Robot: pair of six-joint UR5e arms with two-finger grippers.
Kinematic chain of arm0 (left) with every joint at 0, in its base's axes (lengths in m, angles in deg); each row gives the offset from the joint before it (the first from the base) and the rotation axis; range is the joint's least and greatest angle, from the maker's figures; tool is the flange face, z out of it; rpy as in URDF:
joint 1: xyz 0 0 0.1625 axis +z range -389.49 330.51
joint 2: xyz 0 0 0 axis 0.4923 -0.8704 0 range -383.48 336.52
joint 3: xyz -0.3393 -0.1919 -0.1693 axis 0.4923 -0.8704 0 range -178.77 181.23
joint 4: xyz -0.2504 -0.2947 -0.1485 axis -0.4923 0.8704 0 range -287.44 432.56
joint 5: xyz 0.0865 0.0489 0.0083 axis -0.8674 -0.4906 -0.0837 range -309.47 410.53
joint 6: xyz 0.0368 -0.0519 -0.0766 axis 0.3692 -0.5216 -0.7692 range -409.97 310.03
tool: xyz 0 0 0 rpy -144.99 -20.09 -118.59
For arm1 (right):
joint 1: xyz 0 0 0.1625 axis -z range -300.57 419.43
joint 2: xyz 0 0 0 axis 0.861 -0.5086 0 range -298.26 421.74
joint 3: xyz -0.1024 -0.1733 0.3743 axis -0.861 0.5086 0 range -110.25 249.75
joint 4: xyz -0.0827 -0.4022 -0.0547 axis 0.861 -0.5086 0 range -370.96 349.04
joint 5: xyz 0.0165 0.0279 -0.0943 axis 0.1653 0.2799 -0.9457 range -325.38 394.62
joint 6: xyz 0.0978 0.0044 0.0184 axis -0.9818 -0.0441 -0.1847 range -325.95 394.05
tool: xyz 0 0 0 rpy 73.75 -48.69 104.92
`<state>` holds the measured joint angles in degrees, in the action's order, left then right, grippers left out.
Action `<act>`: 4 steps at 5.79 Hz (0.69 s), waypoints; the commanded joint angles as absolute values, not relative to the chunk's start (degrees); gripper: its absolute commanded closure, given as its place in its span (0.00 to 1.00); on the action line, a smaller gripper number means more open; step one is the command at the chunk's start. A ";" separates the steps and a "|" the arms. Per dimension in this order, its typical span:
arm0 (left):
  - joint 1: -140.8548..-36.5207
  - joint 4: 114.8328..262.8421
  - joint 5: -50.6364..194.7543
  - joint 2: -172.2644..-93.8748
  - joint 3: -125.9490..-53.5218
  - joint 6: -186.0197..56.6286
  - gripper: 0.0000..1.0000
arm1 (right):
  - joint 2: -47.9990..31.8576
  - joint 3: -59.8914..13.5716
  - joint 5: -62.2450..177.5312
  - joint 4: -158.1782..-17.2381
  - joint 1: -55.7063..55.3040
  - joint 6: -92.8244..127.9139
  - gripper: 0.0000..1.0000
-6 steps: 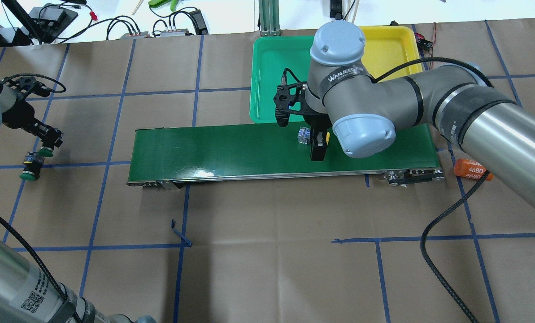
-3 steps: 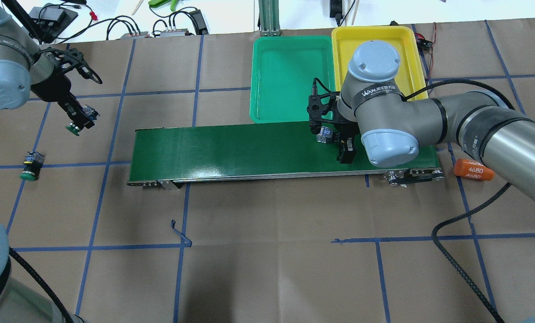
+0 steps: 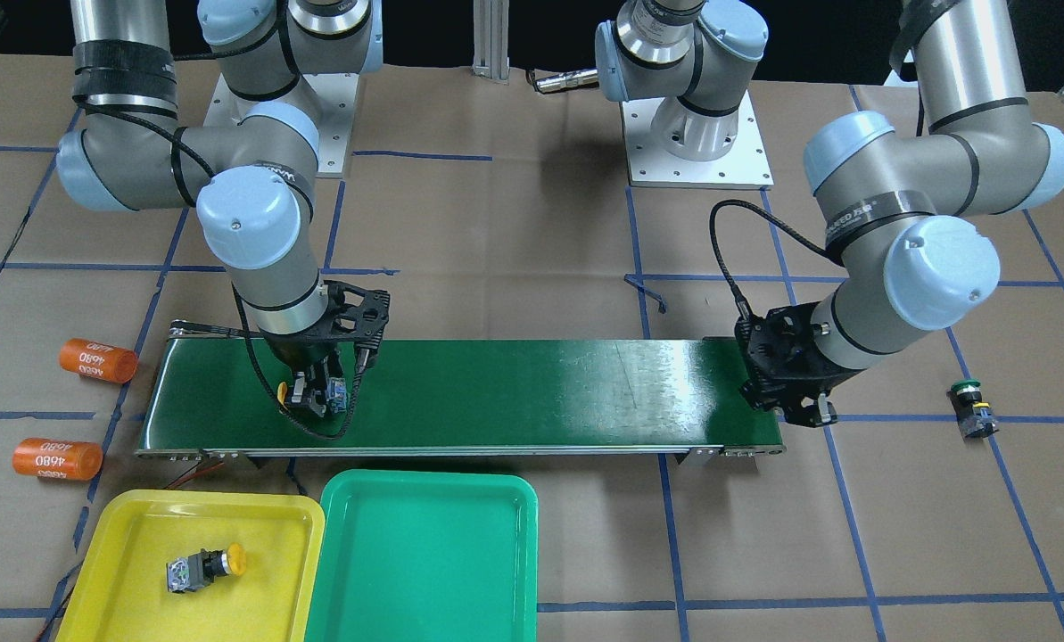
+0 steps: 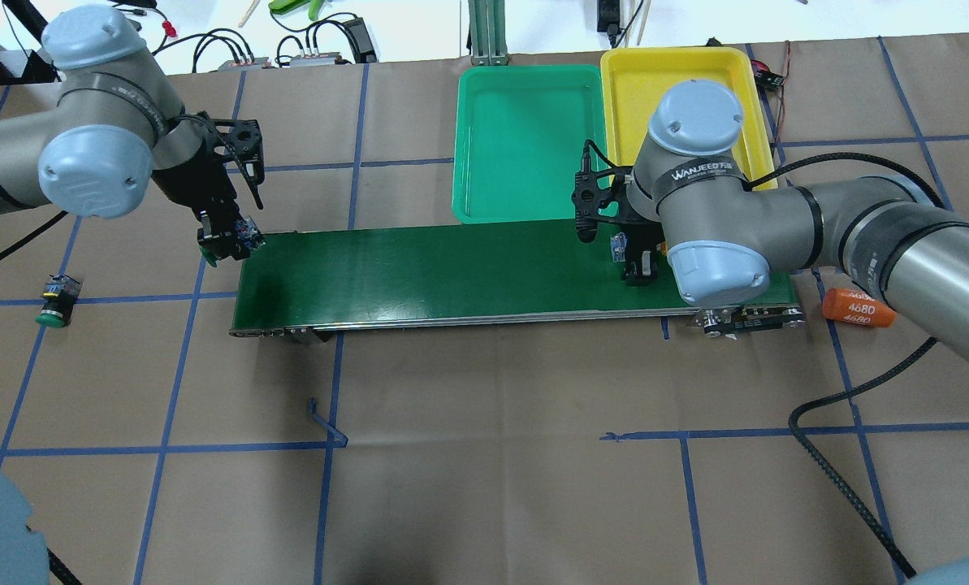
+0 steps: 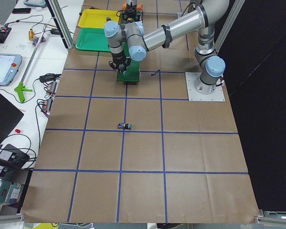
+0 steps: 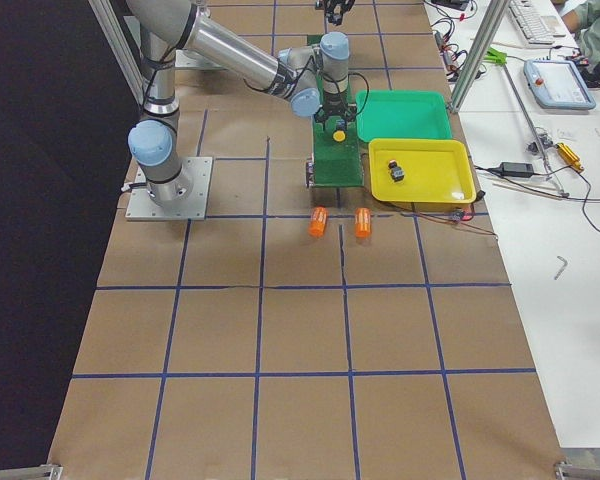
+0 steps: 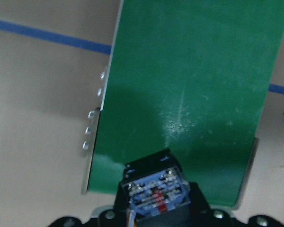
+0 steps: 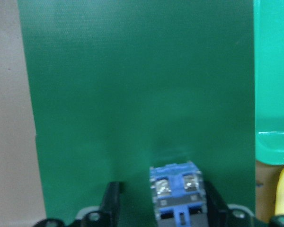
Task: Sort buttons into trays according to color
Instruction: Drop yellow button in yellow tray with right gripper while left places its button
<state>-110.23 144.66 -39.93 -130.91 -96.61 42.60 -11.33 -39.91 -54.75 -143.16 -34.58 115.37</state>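
My left gripper (image 4: 226, 240) is shut on a green button (image 4: 209, 256) and holds it over the left end of the belt; its blue contact block (image 7: 156, 195) shows in the left wrist view. My right gripper (image 4: 635, 262) is closing on a yellow button (image 3: 284, 390) on the belt's right end, next to the trays; its contact block (image 8: 177, 190) shows in the right wrist view. The yellow tray (image 3: 130, 515) holds one yellow button (image 3: 205, 566). The green tray (image 3: 424, 553) has nothing in it. Another green button (image 4: 54, 297) lies on the table, far left.
The long dark green conveyor belt (image 4: 452, 268) runs across the middle of the table, with both trays beside its right half. Two orange "4680" cylinders (image 3: 97, 360) (image 3: 57, 458) lie beside the belt's right end. Cables and tools lie along the far table edge.
My left gripper lifted a green button off the table and carried it right to the belt's left end. My right gripper moved right along the belt and down to the yellow button.
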 commanded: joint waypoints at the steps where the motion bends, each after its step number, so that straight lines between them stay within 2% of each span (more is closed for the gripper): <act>1: -113.50 144.11 -39.91 -130.00 -100.08 50.40 0.95 | -11.91 -39.85 -54.76 -142.97 -29.80 120.48 0.91; 2: -115.17 142.88 -39.83 -129.65 -101.50 49.54 0.80 | -13.13 -38.20 -54.85 -143.15 -29.08 121.05 0.91; 3: -116.14 142.26 -39.56 -130.17 -102.12 46.92 0.50 | -12.28 -34.18 -54.76 -143.41 -29.08 126.54 0.91; 4: -115.98 140.08 -39.56 -130.96 -102.21 46.19 0.12 | -6.26 -27.44 -54.68 -143.93 -28.73 132.42 0.91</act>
<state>-115.77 141.75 -39.62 -130.35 -101.91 47.22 -10.44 -32.89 -54.75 -143.52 -29.05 127.25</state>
